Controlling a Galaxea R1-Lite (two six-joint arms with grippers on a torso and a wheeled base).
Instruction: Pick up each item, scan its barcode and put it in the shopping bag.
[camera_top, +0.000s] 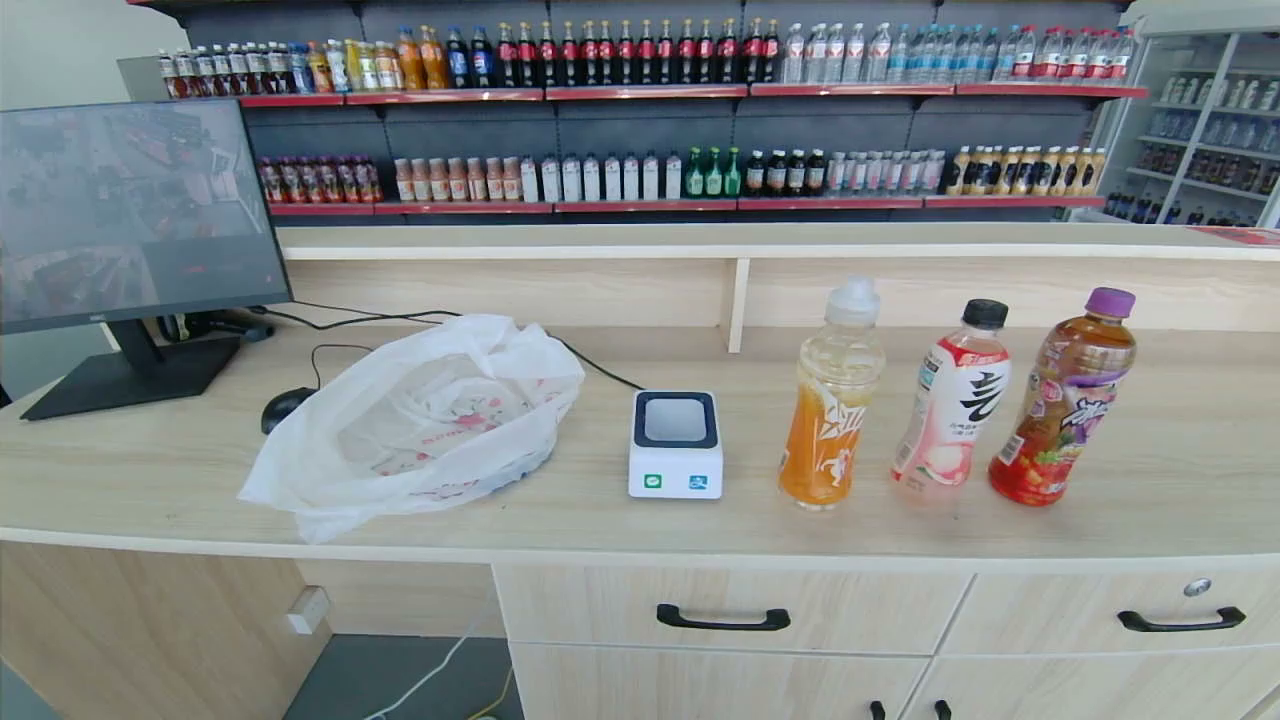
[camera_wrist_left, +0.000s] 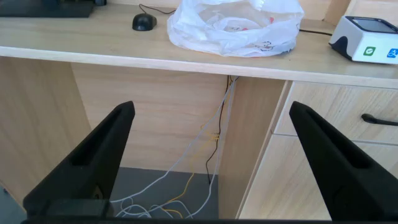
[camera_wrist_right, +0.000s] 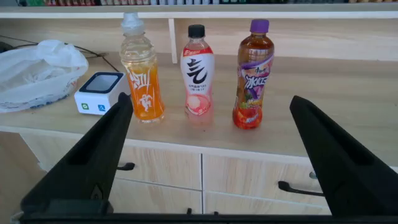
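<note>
Three bottles stand in a row on the wooden counter (camera_top: 640, 520): an orange drink bottle (camera_top: 832, 400) (camera_wrist_right: 142, 71), a pink-and-white bottle (camera_top: 953, 405) (camera_wrist_right: 197, 76), and a purple-capped tea bottle (camera_top: 1066, 400) (camera_wrist_right: 254, 76). A white barcode scanner (camera_top: 676, 444) (camera_wrist_right: 99, 93) (camera_wrist_left: 367, 38) sits left of them. The white plastic shopping bag (camera_top: 420, 425) (camera_wrist_left: 235, 26) (camera_wrist_right: 34, 74) lies open further left. My left gripper (camera_wrist_left: 211, 163) hangs open below the counter edge, in front of the bag. My right gripper (camera_wrist_right: 211, 163) is open, low in front of the bottles.
A monitor (camera_top: 130, 215) on a stand and a black mouse (camera_top: 285, 408) (camera_wrist_left: 143, 22) sit at the counter's left. Cables hang under the counter (camera_wrist_left: 211, 143). Drawers with black handles (camera_top: 722, 620) are below. Shelves of drinks (camera_top: 640, 110) line the back wall.
</note>
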